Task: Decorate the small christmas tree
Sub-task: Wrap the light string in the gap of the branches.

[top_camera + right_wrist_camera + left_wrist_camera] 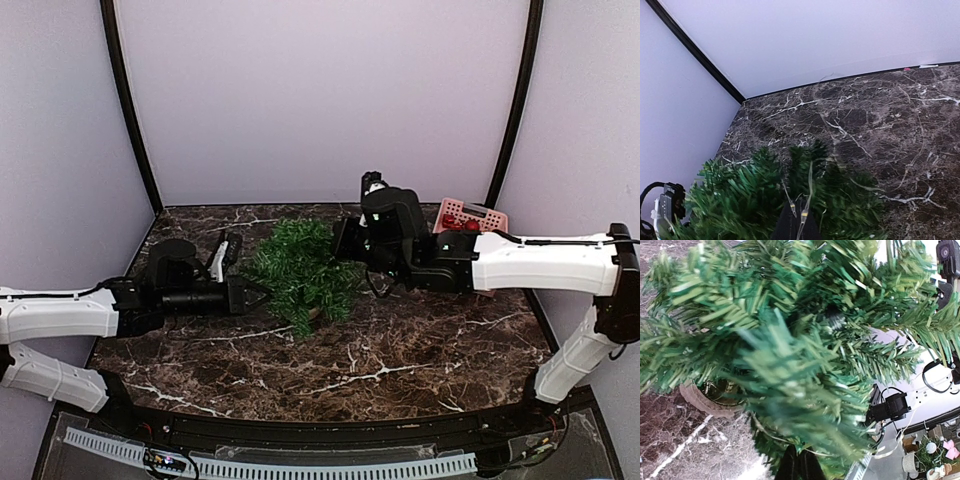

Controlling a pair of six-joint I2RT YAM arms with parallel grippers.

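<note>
The small christmas tree (300,265) stands mid-table, bushy and dark green. It fills the left wrist view (790,340), where its round tan base (702,400) shows. My left gripper (262,292) is at the tree's left side. Its fingers (800,456) are shut among the needles, with a thin pale light string (767,434) running through their tips. My right gripper (340,240) is at the tree's upper right. It (796,212) is shut on the light string (810,178), whose small yellow-banded bulbs lie across the fingers and trail into the tree (740,205).
A pink plastic basket (470,214) holding red ornaments (458,224) sits at the back right, just behind my right arm. Dark marble tabletop (400,350) lies in front of the tree. White walls close the back and sides.
</note>
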